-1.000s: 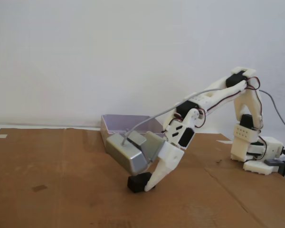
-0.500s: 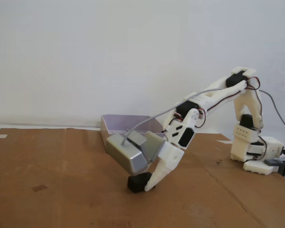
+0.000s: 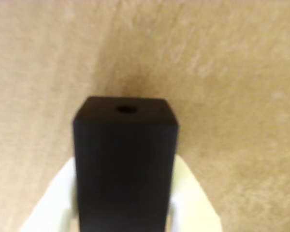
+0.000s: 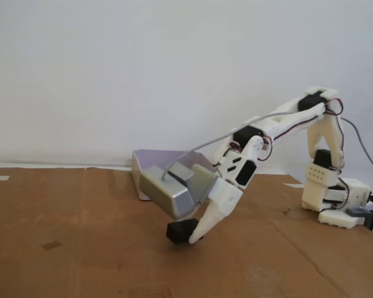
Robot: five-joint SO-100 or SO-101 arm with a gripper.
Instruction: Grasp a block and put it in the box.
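Since the earlier frames the arm has risen a little, lifting the block [image 4: 181, 231] just clear of the cardboard sheet [image 4: 81, 248]; the block was resting on it a second ago. The gripper [image 4: 191, 238] is clamped on the block, white fingers [image 3: 50, 203] pressed to both its sides. Only the wrist view shows a small round hole in the block's end face, with blurred cardboard beyond. Only the fixed view shows the box [image 4: 150, 159], well behind the gripper near the wall, and the grey camera housing [image 4: 168, 189] on the wrist. One block, one box, one arm
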